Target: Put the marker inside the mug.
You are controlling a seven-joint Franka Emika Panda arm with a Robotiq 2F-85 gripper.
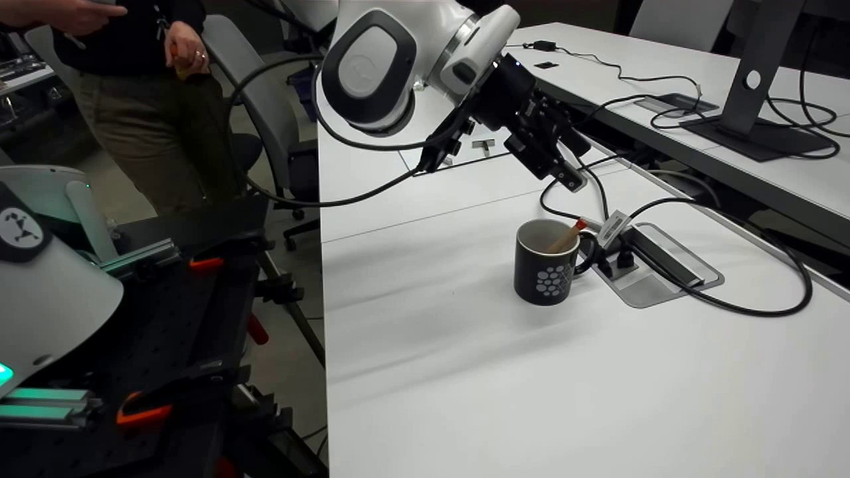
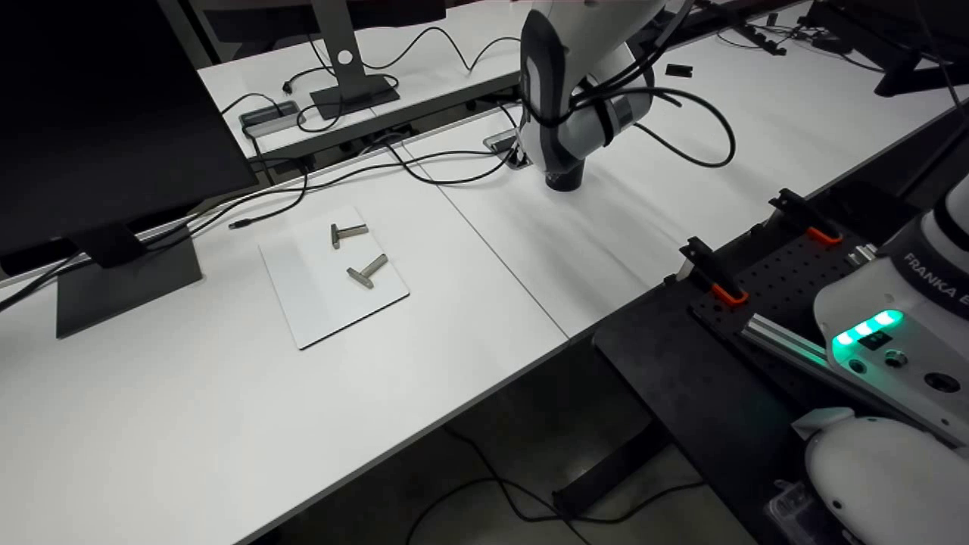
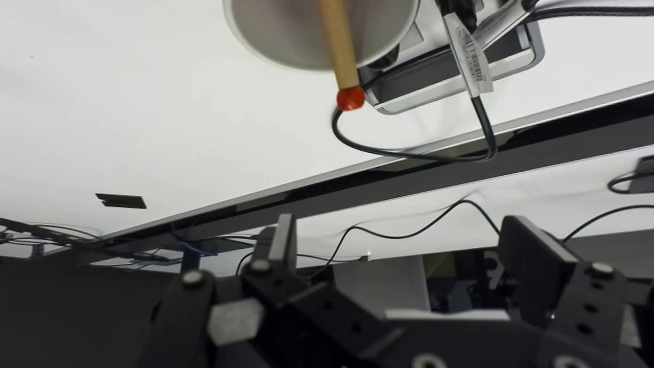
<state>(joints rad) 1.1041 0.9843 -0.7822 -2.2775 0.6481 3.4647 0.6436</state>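
1. We have the arm (image 1: pixel 372 63) extended over the table (image 1: pixel 451 411), its wrist bent so that the gripper (image 3: pixel 401 235) slants downward, above the mug (image 1: pixel 533 272) and apart from it.
2. In the wrist view we see the two fingers (image 3: pixel 536 245) spread wide, with only background showing between them.
3. We find the marker (image 1: pixel 563 242) inside the upright mug, tilted across the rim on the handle side, its red end sticking out.
4. Just beside the mug's handle we see an outlet box (image 1: pixel 651 289) with black cables (image 1: pixel 770 312) looping about it; beyond lies the table's far edge, then a second table (image 1: pixel 664 60).
5. Opposite the mug's handle we have room: white tabletop stretches to the edge facing the robot base (image 2: pixel 923 306).
6. In an exterior view we see a thin panel (image 2: pixel 318 295) with two metal pieces (image 2: pixel 369 270) on it, well apart from the mug.
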